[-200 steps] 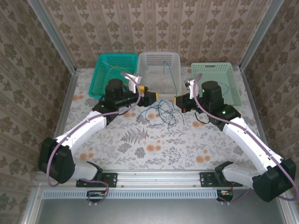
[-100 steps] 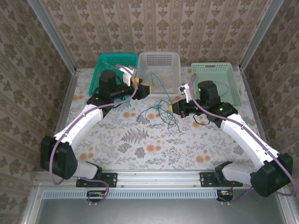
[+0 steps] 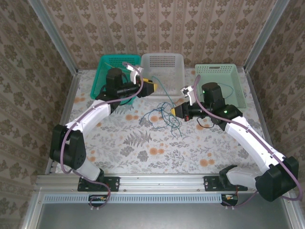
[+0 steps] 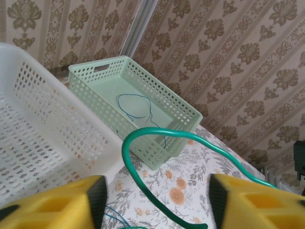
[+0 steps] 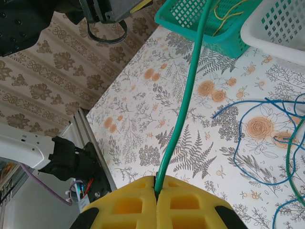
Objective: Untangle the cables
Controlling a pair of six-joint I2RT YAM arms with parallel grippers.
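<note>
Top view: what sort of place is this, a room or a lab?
Likely a robot test booth, not a home: wallpaper panels in a metal frame, two arms bolted to a rail by the table, baskets and loose cables laid out for practice.

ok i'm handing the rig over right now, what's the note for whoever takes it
Grippers: the left gripper is open, its jaws on either side of the green cable without pinching it. The right gripper is shut on that same green cable.
Cables: yellow ones lie in the teal basket, and a blue one lies in the mint basket. A blue and green tangle sits on the table in front of the white basket.
Done: some strands are already in baskets.
Left: free the green cable from the tangle, then separate the rest.
</note>
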